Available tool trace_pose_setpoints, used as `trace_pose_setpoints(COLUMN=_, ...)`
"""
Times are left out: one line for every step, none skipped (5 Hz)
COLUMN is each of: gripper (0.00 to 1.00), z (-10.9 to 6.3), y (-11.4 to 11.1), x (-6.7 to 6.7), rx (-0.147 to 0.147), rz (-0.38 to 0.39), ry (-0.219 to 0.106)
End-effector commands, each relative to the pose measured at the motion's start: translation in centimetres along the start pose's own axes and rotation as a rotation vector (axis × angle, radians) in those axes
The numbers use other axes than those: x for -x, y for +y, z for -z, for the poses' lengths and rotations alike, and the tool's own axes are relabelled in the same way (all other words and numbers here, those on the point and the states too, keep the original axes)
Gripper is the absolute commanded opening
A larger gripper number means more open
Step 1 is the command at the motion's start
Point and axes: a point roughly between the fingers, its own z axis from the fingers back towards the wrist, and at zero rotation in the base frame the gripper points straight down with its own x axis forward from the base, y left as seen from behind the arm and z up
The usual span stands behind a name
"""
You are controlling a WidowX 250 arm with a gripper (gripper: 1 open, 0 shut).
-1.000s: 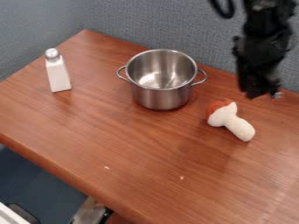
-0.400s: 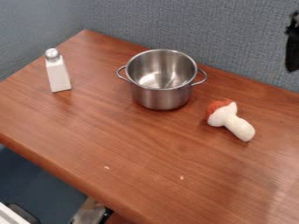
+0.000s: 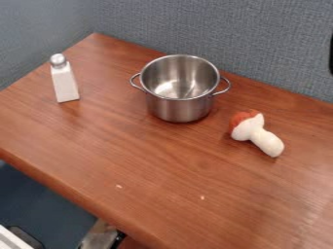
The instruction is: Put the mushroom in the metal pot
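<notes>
Camera: 1 mushroom (image 3: 258,132) lies lower left of the edge-cropped hand (image 3: 330,55); wide or narrow, I can't tell.

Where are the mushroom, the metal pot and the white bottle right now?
Mushroom (image 3: 260,135): camera view, on the cream-white stem near the cap.
Metal pot (image 3: 180,107): camera view, on the front outer wall.
White bottle (image 3: 65,84): camera view, on the body below the grey cap.

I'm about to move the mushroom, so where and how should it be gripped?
Probably pinch the mushroom's white stem from above, jaws either side of its length, since it lies on its side and the stem is narrower than the red cap.
</notes>
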Motion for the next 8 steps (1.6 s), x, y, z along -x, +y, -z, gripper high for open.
trace_pose_setpoints(gripper=1.00, z=-1.0, y=0.5, x=1.8, rx=-0.008, rz=0.097, ry=-0.023)
trace_pose_setpoints(gripper=1.00, z=0.9, y=0.1, x=3.6, rx=0.009, rz=0.067, ry=0.005)
trace_pose_setpoints(gripper=1.00, z=2.9, y=0.0, x=5.0, rx=0.025, rz=0.029, ry=0.023)
trace_pose_setpoints(gripper=1.00, z=5.5, y=2.3, x=4.8, rx=0.051, rz=0.159, ry=0.044)
trace_pose_setpoints(gripper=1.00, z=8.2, y=4.6, x=4.5, rx=0.076, rz=0.330, ry=0.067)
trace_pose_setpoints(gripper=1.00, z=10.8, y=6.5, x=4.5, rx=0.102, rz=0.446, ry=0.084)
trace_pose_setpoints(gripper=1.00, z=11.1, y=9.2, x=5.2, rx=0.127, rz=0.484, ry=0.054)
trace_pose_setpoints(gripper=0.00, z=12.1, y=11.2, x=5.5, rx=0.164, rz=0.542, ry=0.027)
